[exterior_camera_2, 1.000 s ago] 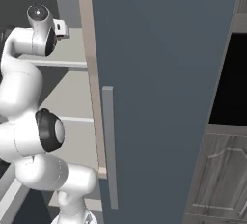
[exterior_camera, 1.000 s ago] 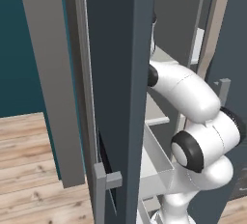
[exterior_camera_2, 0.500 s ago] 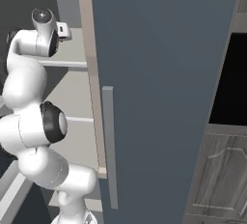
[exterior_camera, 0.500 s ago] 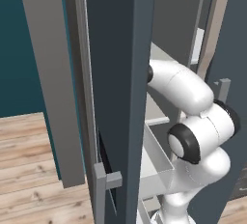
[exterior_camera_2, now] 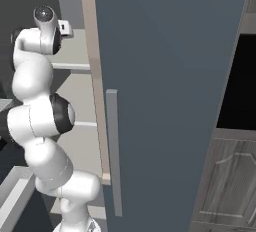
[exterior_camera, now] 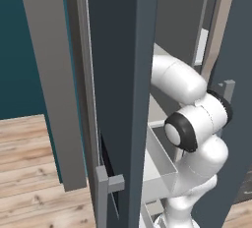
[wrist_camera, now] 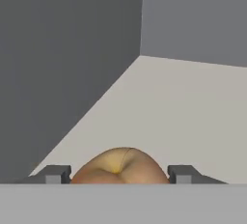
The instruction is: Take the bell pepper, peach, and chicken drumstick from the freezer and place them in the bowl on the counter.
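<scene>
Standing before the freezer, I see its dark blue-grey door swung open and the white arm reaching deep into the grey cabinet, over a pale shelf. On this shelf, at the bottom centre of the hand view, lies a rounded golden-orange thing. From its round shape and dimple I judge it to be the peach, but so little of it shows that the chicken drumstick cannot be excluded.

The gripper is placed around this piece: one dark fingertip stands just beside it on one side and the other on the opposite side. Whether the jaws already press it I cannot tell; small gaps seem to remain, so the grip looks not yet complete.

The step in hand, as I judge, is the grasping of this food inside the freezer. The next move calls for closing firmly on it, then lifting it from the shelf and drawing the arm back past the door without hitting it.
</scene>
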{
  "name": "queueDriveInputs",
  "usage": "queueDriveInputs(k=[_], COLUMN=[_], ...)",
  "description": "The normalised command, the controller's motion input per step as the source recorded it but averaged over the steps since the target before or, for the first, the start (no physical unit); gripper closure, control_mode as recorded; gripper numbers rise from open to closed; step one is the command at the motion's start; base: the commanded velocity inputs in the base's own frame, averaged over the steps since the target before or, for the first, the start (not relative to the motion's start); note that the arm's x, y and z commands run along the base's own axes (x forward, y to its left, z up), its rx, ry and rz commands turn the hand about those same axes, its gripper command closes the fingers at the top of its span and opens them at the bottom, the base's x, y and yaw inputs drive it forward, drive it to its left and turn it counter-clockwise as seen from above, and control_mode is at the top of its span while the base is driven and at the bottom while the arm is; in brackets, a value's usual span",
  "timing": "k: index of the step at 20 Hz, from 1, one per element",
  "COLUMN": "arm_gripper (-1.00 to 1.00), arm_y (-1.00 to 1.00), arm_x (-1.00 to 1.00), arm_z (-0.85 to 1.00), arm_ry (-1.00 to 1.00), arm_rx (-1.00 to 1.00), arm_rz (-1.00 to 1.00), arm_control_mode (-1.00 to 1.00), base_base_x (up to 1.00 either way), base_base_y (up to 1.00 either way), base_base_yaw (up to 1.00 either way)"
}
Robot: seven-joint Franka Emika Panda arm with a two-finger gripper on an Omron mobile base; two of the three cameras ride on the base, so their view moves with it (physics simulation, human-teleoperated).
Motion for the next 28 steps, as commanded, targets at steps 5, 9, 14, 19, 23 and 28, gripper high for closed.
queueDriveInputs(k=[5, 9, 14, 19, 23, 28], arm_gripper=[1.0, 1.0, 1.0, 1.0, 1.0, 1.0], arm_y=[0.0, -0.06, -0.53, -0.69, -0.68, -0.72], arm_x=[-0.21, -0.77, -1.0, -1.0, -1.0, -1.0], arm_z=[-0.02, -0.16, 0.0, 0.75, 0.63, -0.03], arm_ry=[0.0, 0.0, -0.22, -0.35, 0.07, 0.27], arm_rx=[0.0, 0.0, 0.04, 0.06, 0.16, 0.1], arm_rz=[-0.01, -0.09, -0.13, -0.18, -0.24, -0.2], arm_control_mode=[-1.0, -1.0, -1.0, -1.0, -1.0, -1.0], base_base_x=[0.0, 0.0, 0.0, 0.0, 0.0, 0.0], base_base_y=[0.0, 0.0, 0.0, 0.0, 0.0, 0.0], base_base_yaw=[0.0, 0.0, 0.0, 0.0, 0.0, 0.0])
